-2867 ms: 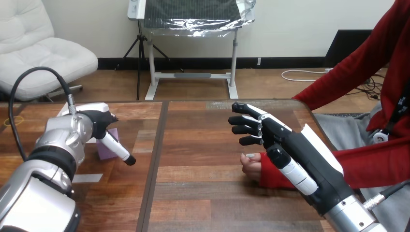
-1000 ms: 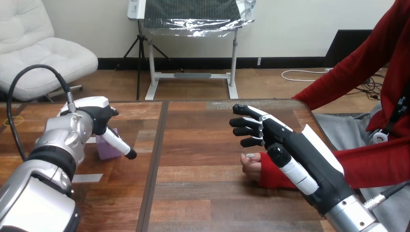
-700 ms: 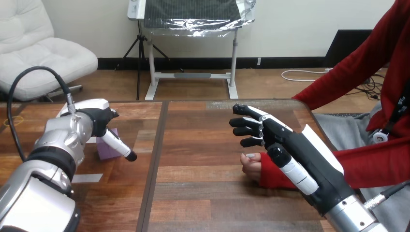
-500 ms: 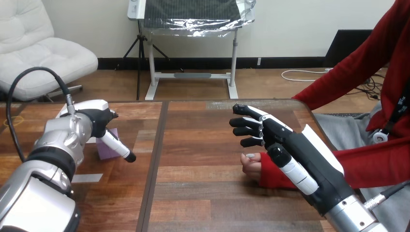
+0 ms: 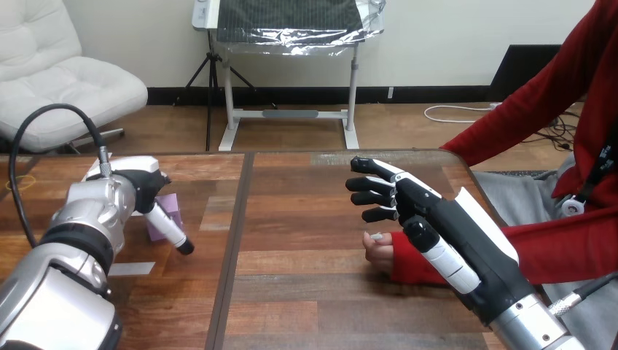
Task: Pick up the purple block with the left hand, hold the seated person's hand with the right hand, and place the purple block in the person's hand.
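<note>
No legible text (labels, numbers, signs)

We hold our left hand (image 5: pixel 148 187) forward off its silver forearm (image 5: pixel 89 213), white shell upward, while our right hand (image 5: pixel 446 230) hovers open, fingers (image 5: pixel 370 182) loosely bent and apart, thumb (image 5: pixel 437 255) lying beside the palm.

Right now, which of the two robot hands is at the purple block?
The left hand, at the view's left: it overlaps the purple block. The right hand is open across the table, by the person's hand, away from the block.
</note>
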Robot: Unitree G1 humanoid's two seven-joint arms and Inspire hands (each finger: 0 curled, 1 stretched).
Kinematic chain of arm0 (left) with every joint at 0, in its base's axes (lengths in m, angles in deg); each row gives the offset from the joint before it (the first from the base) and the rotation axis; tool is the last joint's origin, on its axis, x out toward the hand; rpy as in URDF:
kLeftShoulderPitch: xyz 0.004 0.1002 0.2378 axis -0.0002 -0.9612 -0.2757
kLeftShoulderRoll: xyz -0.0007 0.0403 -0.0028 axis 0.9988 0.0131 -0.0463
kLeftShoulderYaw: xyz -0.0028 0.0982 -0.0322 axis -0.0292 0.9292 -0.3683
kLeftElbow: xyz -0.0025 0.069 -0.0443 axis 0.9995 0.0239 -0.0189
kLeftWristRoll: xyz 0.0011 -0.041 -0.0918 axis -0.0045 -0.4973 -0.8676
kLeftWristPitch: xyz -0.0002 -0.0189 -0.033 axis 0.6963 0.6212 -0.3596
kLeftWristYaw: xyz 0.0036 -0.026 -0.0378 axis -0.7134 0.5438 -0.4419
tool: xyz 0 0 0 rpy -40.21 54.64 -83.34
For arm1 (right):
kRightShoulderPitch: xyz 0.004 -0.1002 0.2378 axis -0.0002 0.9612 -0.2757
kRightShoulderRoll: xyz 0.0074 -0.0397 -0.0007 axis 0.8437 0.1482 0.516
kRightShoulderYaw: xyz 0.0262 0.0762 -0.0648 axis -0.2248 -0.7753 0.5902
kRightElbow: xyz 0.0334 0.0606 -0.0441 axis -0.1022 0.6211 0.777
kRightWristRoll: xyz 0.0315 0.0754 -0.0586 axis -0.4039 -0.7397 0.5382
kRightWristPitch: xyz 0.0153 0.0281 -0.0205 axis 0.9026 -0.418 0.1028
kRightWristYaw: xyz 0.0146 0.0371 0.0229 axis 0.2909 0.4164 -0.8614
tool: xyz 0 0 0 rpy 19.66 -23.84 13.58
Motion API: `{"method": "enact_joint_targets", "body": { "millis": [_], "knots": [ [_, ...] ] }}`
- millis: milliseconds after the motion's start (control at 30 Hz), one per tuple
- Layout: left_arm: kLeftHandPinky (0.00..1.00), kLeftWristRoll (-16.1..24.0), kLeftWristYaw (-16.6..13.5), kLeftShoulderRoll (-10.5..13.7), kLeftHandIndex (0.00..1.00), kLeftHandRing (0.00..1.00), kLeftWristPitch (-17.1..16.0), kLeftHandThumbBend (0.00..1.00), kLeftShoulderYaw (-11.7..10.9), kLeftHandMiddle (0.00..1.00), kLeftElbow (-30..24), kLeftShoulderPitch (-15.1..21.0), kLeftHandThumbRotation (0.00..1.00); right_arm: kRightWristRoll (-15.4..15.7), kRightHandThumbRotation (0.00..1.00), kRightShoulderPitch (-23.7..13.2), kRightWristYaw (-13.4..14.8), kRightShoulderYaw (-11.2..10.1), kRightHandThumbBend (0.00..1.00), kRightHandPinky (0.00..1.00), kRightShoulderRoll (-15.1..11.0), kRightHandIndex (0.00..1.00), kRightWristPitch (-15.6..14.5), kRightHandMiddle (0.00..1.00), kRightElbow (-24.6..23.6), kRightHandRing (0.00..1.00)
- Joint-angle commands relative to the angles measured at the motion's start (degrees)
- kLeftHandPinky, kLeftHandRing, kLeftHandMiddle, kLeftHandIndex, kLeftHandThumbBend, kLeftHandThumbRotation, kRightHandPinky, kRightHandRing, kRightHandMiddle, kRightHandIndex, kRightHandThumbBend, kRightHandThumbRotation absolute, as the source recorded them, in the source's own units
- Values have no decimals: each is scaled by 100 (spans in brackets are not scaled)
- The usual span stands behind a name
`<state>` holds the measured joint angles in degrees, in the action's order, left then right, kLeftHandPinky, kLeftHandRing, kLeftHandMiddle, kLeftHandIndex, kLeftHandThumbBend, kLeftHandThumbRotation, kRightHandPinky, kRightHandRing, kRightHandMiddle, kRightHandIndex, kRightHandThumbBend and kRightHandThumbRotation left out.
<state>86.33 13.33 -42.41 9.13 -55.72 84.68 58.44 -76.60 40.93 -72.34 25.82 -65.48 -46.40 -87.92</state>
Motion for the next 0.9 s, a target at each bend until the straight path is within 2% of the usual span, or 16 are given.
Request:
{"method": "enact_joint_targets", "body": {
  "millis": [0, 400, 600, 700, 867],
  "knots": [
    [99, 138, -40, -65, 97, 100, 29, 98, 138, 100, 31, 200, 36, -109, 100, -186, -3, -104, 100, 76, -87, 89, 68, 84, -318, 82],
    [100, 98, 121, -89, 98, 100, 100, 97, 111, 100, 75, 164, 37, -89, 100, -176, 13, -104, 100, 76, -82, 89, 70, 84, -342, 82],
    [98, 64, 250, -117, 98, 100, 176, 92, 83, 100, 88, 163, 39, -76, 100, -182, 17, -109, 100, 76, -86, 88, 87, 84, -331, 82],
    [92, 89, 340, -133, 98, 99, 214, 91, 117, 100, 92, 178, 41, -96, 100, -193, -11, -109, 100, 76, -100, 88, 103, 84, -315, 82],
    [76, 78, 444, -151, 98, 95, 271, 87, 106, 99, 93, 188, 45, -128, 100, -204, -43, -107, 100, 76, -108, 89, 109, 85, -299, 82]
  ]
}}
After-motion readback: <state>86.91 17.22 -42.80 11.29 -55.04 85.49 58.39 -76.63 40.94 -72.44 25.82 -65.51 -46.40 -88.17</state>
